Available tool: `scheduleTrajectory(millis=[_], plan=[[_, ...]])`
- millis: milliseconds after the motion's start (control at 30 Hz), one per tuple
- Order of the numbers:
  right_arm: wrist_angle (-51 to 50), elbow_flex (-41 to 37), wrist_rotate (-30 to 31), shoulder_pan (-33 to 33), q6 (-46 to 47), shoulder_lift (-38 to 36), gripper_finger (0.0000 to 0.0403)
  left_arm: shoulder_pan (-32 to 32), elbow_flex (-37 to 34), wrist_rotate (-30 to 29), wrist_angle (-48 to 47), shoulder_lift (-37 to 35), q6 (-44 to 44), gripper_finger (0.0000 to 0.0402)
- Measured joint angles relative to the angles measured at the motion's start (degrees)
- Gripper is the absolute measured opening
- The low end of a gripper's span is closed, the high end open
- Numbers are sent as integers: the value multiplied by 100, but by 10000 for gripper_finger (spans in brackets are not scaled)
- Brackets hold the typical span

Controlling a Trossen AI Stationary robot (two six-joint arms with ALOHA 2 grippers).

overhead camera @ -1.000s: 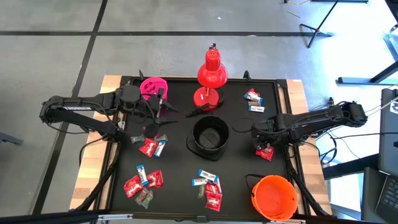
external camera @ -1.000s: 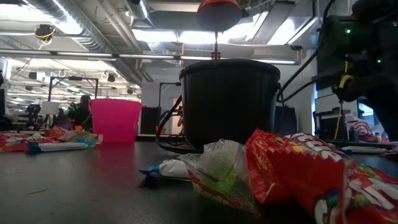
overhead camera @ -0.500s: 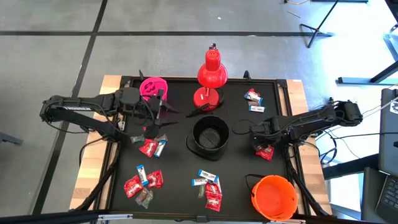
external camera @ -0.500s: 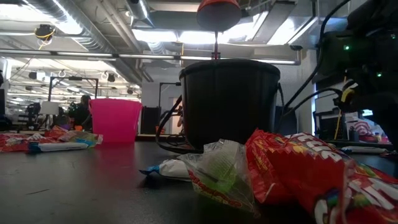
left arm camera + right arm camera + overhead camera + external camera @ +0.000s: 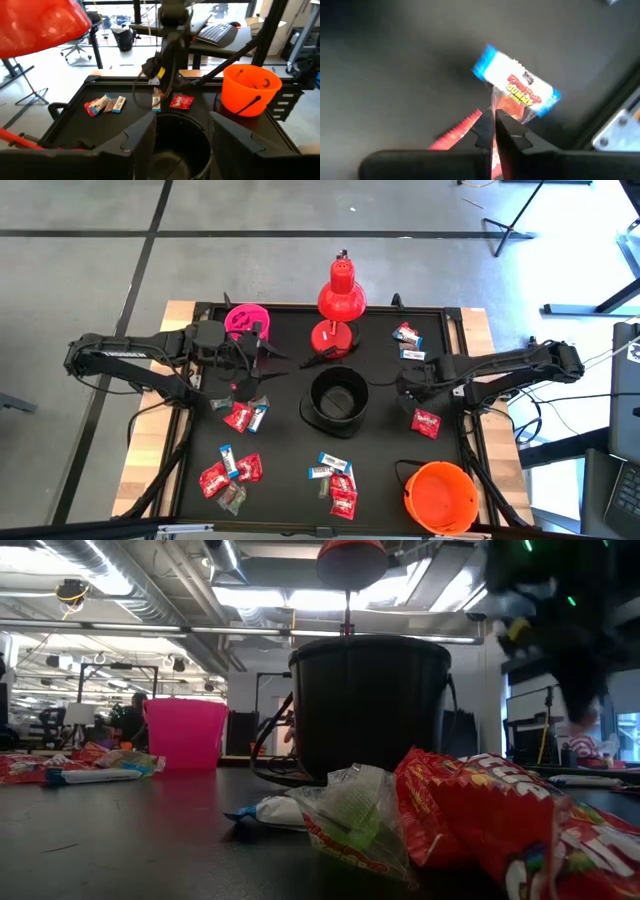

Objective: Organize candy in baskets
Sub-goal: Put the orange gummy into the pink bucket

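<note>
My right gripper point(image 5: 406, 384) hangs just right of the black basket point(image 5: 337, 398), shut on the edge of a clear-wrapped reddish candy point(image 5: 516, 86) that dangles from its tips point(image 5: 495, 121). A red candy point(image 5: 426, 421) lies on the mat just beside and below it. The left wrist view shows the same held candy point(image 5: 156, 100) beyond the black basket point(image 5: 180, 145). My left gripper point(image 5: 262, 360) hovers between the pink basket point(image 5: 246, 320) and the black one, open and empty. The orange basket point(image 5: 440, 495) stands at the front right.
A red desk lamp point(image 5: 340, 300) stands behind the black basket. Candy lies in groups at the left point(image 5: 245, 416), the front left point(image 5: 230, 475), the front middle point(image 5: 335, 480) and the back right point(image 5: 407, 338). In the low view, candy point(image 5: 450, 810) fills the foreground.
My right gripper has shut on the clear-wrapped reddish candy and moved up and away from the red candy, which stays on the mat. The left arm has not moved.
</note>
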Motion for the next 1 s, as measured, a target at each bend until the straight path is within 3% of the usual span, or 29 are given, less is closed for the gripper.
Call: scheduleTrajectory(millis=[233,367,600,1000], plan=[[125,1468,965,4,-791,-42,6,0,0,-30,7,169,-25,169],[1080,1902,1264,4,-1683,-45,2,0,0,-78,111,415,-21,169],[3309,1918,194,4,-3039,67,1,4,0,-131,1028,1012,128,169],[4810,1918,-1094,4,-3575,799,1,-133,0,-3,2033,1828,775,169]])
